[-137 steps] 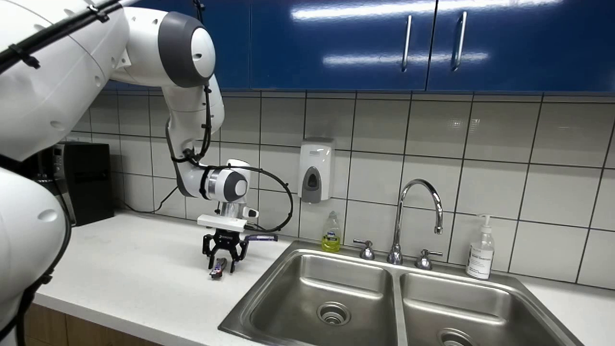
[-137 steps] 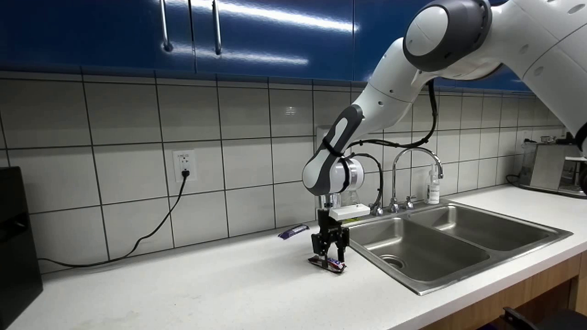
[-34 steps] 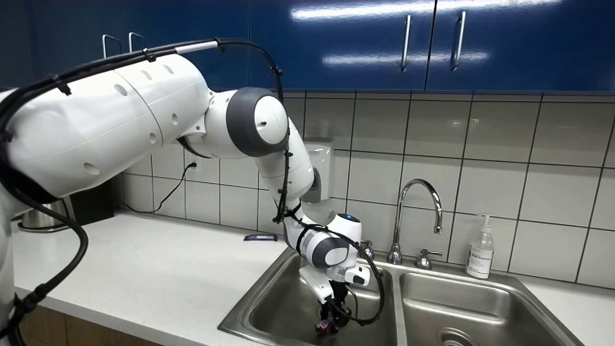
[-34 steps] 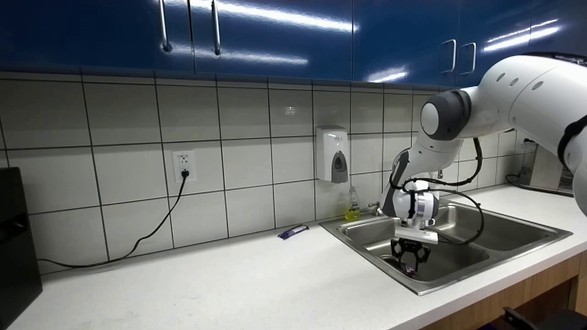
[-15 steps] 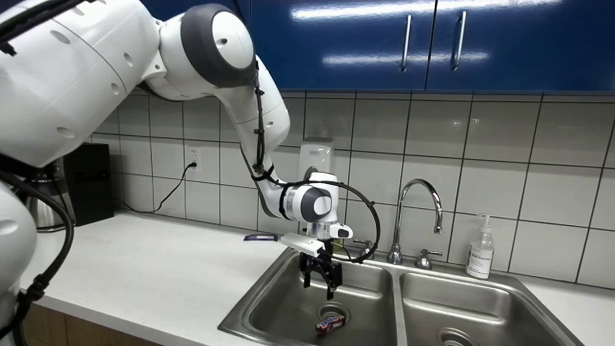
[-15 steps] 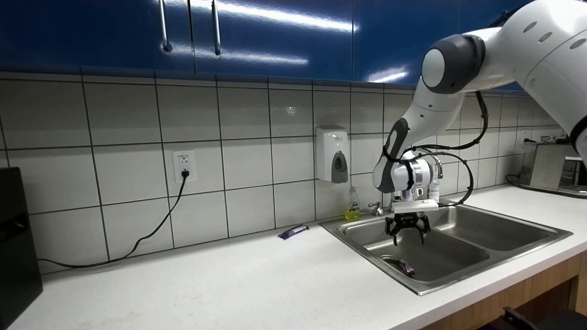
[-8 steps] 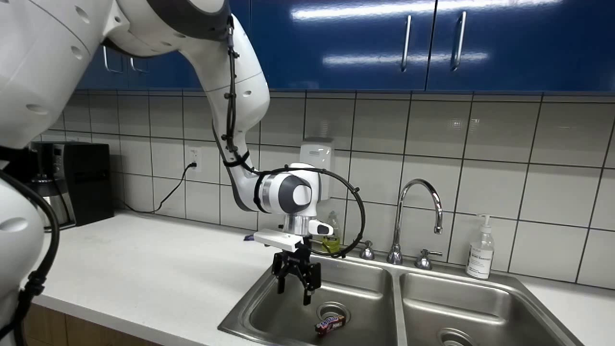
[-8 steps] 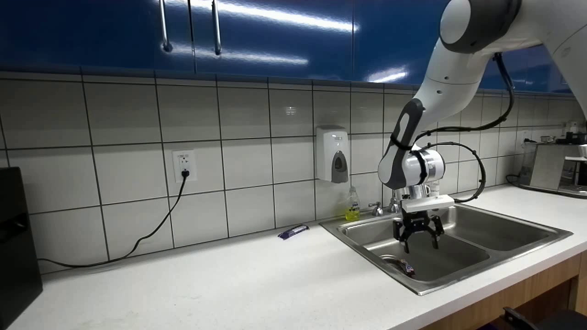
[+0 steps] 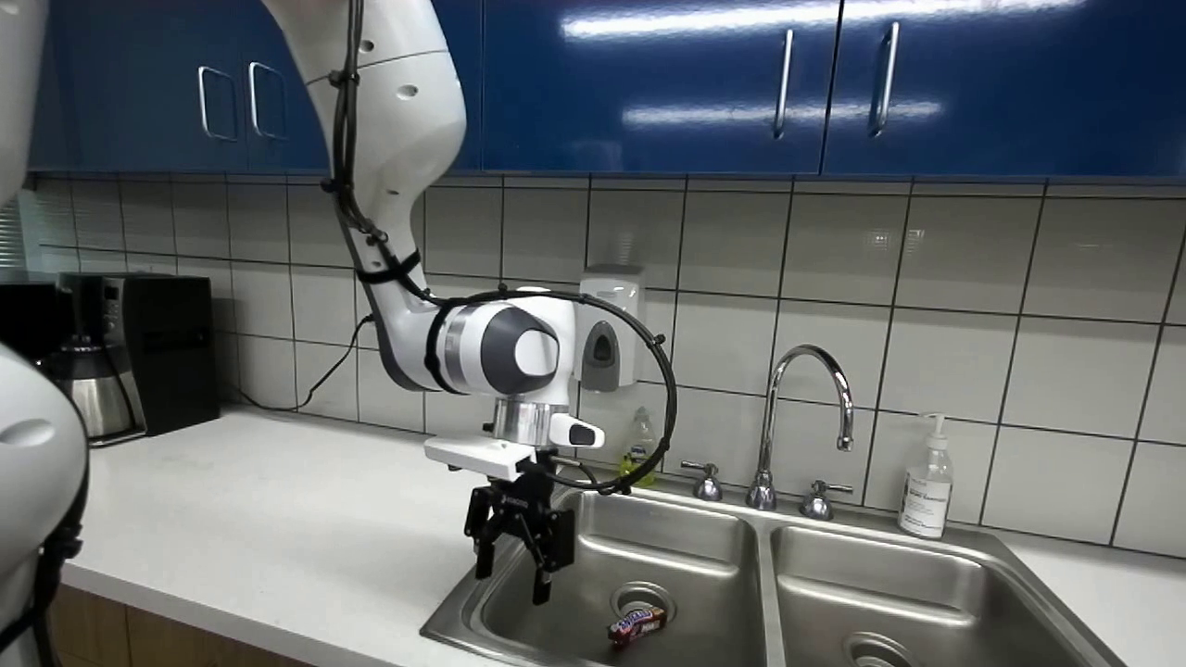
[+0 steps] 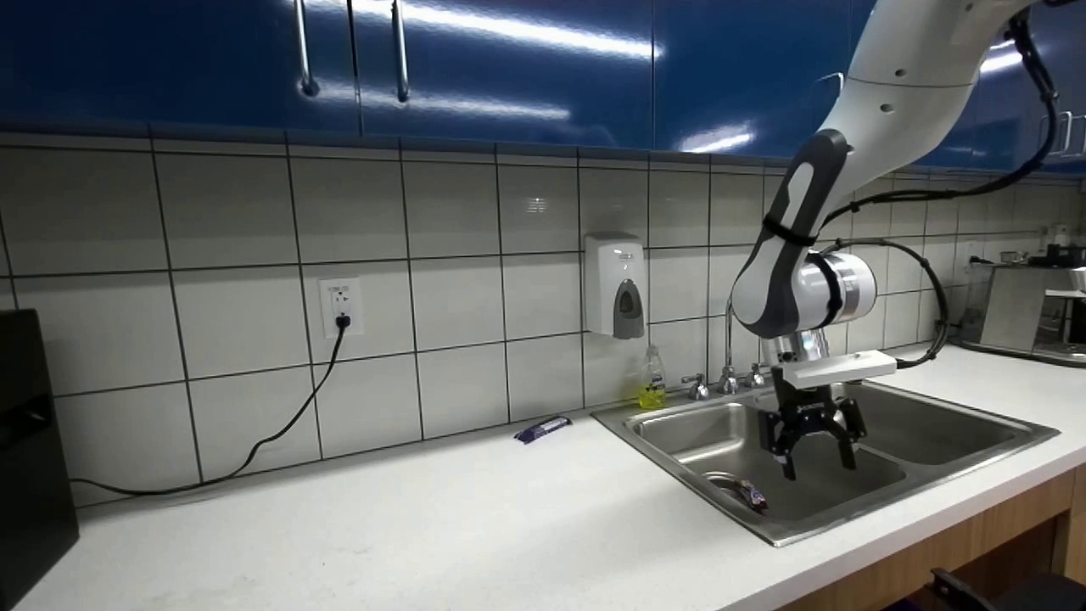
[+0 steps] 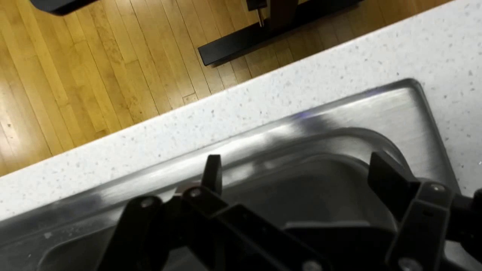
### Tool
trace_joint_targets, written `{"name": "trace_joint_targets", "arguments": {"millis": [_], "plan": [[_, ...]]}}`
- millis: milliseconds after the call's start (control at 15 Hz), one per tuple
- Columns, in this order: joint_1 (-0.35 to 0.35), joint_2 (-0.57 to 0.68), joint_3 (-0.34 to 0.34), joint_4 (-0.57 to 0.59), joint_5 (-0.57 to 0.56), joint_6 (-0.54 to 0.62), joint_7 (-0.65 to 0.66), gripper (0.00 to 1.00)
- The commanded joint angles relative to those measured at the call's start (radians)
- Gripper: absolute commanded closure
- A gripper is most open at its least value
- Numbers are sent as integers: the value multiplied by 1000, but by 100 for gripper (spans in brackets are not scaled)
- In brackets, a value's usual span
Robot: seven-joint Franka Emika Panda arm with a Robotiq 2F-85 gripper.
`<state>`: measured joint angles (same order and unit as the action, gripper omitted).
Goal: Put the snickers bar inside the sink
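Observation:
The snickers bar lies on the floor of a sink basin, beside the round drain. It shows small in an exterior view near the basin's side wall. The steel double-basin sink also shows in an exterior view. My gripper is open and empty, above the sink's side edge and apart from the bar. It shows open in an exterior view too. In the wrist view the spread jaws are over the basin corner and sink rim; the bar is not seen there.
A purple-wrapped bar lies on the white counter near the wall. The chrome faucet, a yellow soap bottle and a pump bottle stand behind the sink. A black coffee machine stands on the counter.
The snickers bar went from the counter, between my jaws, into the sink basin. My gripper let go, rose, and has moved sideways toward the counter's front edge. The bar stays still.

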<state>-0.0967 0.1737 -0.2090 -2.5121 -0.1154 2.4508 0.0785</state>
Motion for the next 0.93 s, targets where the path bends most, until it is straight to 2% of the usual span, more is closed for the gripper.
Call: {"name": "trace_joint_targets", "arguments": {"millis": [0,133,200,867], "plan": [[-18,-134,3,-104,-43,-23,-17,0],[-22,-171,8,-134,-41,-27,-23,0],[-18,-96,17,-87,-21,-3,-2,0],[-20,-136,19,-121,-20,-3,-9,0]]}}
